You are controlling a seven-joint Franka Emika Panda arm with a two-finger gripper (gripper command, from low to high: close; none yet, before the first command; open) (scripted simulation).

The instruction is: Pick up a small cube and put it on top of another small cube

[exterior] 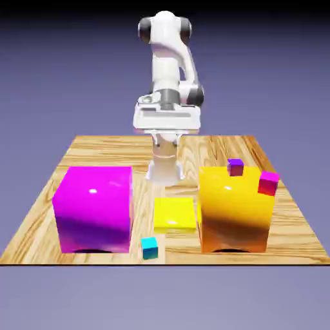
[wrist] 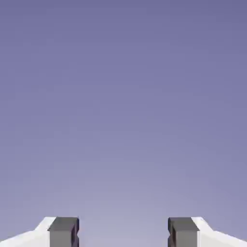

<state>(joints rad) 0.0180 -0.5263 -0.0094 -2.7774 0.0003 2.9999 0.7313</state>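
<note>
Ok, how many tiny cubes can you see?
3. The cyan cube is on the table, near its front edge; the purple cube and magenta-pink cube appear to be on top of the orange block. Others could be hidden behind the big blocks.

Magenta block (exterior: 94, 207), orange block (exterior: 233, 209), yellow block (exterior: 174, 213)

Blue-violet backdrop (exterior: 277, 84) — darker up top, perhaps black.
</note>
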